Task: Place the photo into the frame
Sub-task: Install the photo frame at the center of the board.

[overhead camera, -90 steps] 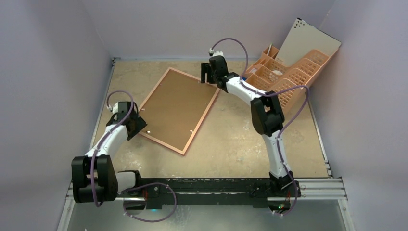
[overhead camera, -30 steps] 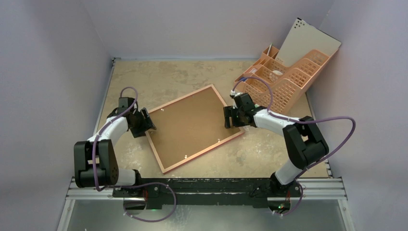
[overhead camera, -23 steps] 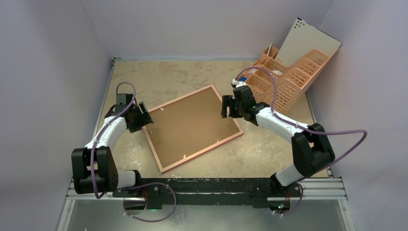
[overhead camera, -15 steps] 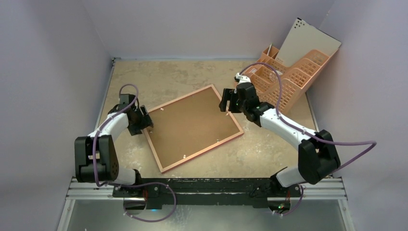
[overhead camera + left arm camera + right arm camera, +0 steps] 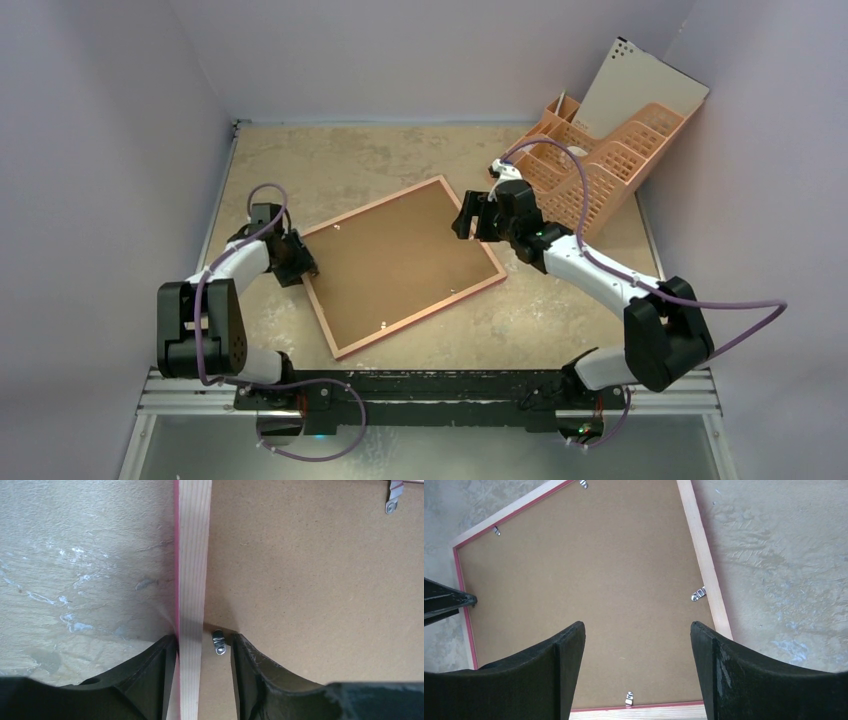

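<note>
The frame (image 5: 192, 555) edge sits loose inside the half-open left claw (image 5: 201, 641), with the wide, empty right claw (image 5: 636, 626) above it, so a crooked squeeze could slip off or snag the clip (image 5: 218, 643).

Over the last few seconds the frame (image 5: 400, 265) has swung round on the counter (image 5: 340, 150), from a steep diagonal to a flatter one nearer the arms. The right end effector (image 5: 468, 218) has left the frame's right edge and risen toward its far corner. The left end effector (image 5: 300, 262) has narrowed astride the left rail, and its outer finger (image 5: 160, 670) now touches the pink edge.
</note>
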Controlling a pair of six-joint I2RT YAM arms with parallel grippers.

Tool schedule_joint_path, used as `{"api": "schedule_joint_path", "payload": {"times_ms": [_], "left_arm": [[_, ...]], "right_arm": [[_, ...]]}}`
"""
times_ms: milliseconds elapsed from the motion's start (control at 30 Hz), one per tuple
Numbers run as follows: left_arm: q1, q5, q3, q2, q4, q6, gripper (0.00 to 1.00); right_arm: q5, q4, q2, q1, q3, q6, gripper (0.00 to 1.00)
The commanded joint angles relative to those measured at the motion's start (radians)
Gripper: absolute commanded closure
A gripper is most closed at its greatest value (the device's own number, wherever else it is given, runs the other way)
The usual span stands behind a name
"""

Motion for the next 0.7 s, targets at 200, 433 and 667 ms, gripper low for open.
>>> {"api": "schedule_joint_path", "payload": {"times_ms": [200,433,667], "left_arm": [[-0.004,-0.064,-0.044,-0.037,0.011,-0.067,0.73],[-0.004,-0.045,-0.059,-0.067,0.017,-0.069,0.97],[-0.005,-0.046,-0.051,-0.090,0.002,-0.060,1.00]], "right_arm": [[-0.050,0.074,0.007,0.006,-0.030,-0.003,0.21],[-0.061,0.086,0.015,0.006,-0.030,-0.007,0.22],[-0.061,0.082,0.009,0.006,-0.026,-0.005,0.22]]}}
